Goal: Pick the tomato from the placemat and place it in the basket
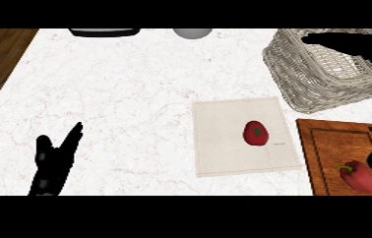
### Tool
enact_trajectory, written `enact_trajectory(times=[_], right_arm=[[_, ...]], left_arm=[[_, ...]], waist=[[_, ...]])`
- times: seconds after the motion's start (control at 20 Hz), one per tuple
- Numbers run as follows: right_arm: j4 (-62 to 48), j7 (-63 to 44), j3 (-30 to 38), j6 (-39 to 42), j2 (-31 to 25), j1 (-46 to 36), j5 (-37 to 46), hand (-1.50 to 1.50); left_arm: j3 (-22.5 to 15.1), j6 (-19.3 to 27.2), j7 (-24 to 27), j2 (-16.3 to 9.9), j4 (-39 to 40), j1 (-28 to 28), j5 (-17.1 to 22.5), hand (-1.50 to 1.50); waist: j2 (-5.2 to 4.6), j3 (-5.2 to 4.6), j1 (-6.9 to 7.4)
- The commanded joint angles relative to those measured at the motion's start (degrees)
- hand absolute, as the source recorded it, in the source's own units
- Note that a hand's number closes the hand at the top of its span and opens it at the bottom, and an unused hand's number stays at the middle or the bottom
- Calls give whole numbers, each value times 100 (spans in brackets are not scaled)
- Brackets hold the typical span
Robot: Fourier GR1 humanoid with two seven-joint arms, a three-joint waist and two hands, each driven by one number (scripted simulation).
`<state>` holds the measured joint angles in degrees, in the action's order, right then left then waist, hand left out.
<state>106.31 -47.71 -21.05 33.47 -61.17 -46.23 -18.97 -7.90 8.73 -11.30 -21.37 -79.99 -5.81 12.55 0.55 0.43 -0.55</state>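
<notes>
A red tomato (256, 133) with a green stem lies on the right half of a pale cloth placemat (225, 143) at the centre right of the counter. Behind it, at the top right, stands a woven wicker basket (305, 79) with my right hand's black fingers over it. My left hand (52, 165) rests open at the lower left with its fingers up, far from the tomato. At the right edge, a small black sliver (369, 159) shows above the wooden board. Nothing is held.
A wooden cutting board (327, 148) lies right of the placemat with a red pepper (356, 175) on it. At the back edge sit a dark bowl (105, 32) and a grey round object (193, 33). White marble counter (123, 94) spreads across the left and middle.
</notes>
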Motion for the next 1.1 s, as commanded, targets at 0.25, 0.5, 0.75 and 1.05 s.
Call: enact_trajectory(times=[0.25, 0.5, 0.75, 1.05], right_arm=[[650, -95, 435, -174, 335, 1051, 370, -150], [394, 61, -157, -487, 1313, 1346, 1543, -150], [6, 294, -272, -505, 1935, 1306, 2290, -150], [-105, 683, -566, -432, 2085, 2069, 3185, -150]], left_arm=[[-56, -228, 97, 239, 143, -351, -50, 0], [-145, -59, -351, 337, -368, -342, -164, 0], [171, -525, -75, 250, 227, -28, -4, 0], [275, -391, -559, 275, 4, 210, -92, 0]], waist=[[-41, -43, 10], [-57, -39, 105], [-67, -46, 108], [-64, -42, 64]])
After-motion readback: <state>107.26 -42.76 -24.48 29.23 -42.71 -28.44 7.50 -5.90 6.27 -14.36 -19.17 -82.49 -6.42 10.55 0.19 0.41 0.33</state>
